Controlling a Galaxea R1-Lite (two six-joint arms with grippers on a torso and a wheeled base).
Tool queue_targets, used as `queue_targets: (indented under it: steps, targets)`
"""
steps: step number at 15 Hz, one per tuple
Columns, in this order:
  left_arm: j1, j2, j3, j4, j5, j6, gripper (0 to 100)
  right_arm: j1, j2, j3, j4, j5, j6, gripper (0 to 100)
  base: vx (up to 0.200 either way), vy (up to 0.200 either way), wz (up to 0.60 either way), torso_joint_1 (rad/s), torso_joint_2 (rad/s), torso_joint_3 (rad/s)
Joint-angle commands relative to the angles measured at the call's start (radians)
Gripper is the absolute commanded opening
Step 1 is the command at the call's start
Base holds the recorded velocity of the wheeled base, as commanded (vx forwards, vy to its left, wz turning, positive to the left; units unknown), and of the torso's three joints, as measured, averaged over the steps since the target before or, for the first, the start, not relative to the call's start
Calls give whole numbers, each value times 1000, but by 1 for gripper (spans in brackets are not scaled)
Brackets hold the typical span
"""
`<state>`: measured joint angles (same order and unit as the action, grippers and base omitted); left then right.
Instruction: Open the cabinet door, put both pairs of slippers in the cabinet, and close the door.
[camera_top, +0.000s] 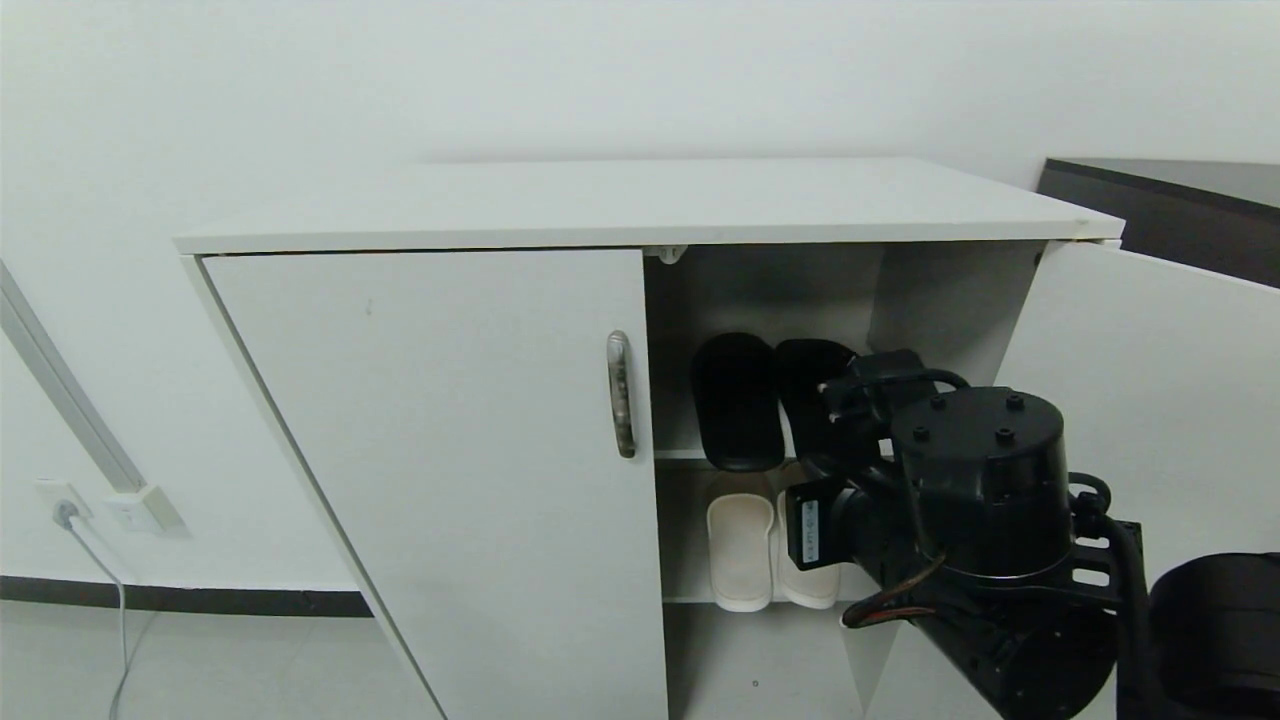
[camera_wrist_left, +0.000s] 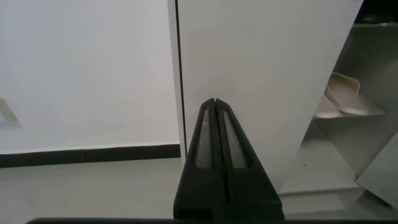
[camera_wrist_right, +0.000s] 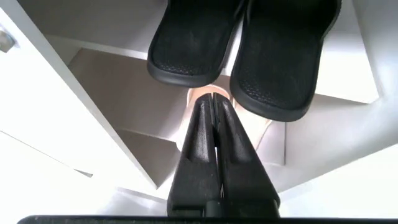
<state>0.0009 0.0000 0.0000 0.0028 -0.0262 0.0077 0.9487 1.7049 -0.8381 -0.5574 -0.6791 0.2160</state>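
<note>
The white cabinet has its right door swung open and its left door closed, with a metal handle. A pair of black slippers lies on the upper shelf, heels overhanging the shelf edge. A pair of white slippers sits on the shelf below. My right gripper is shut and empty, just in front of and below the black slippers. My left gripper is shut and empty, low in front of the closed left door.
My right arm fills the lower right of the cabinet opening. A wall socket with a cable is at the far left. A dark desk stands behind the open door. Bare floor lies left of the cabinet.
</note>
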Motion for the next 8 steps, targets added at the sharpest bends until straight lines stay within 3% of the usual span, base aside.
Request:
queue_targets:
  steps: [1,6,8]
  targets:
    - [1,0,0,-1,0,0,0,1,18,2,-6,0,0,0,0,0,0,0,0,0]
    - [1,2,0,0,-1,2,0,5,24,7,-19,-5,-3,0,0,0,0,0,0,0]
    - [1,0,0,0,-1,2,0,8,22,8,-19,-8,-3,0,-200,0,0,7,2,5]
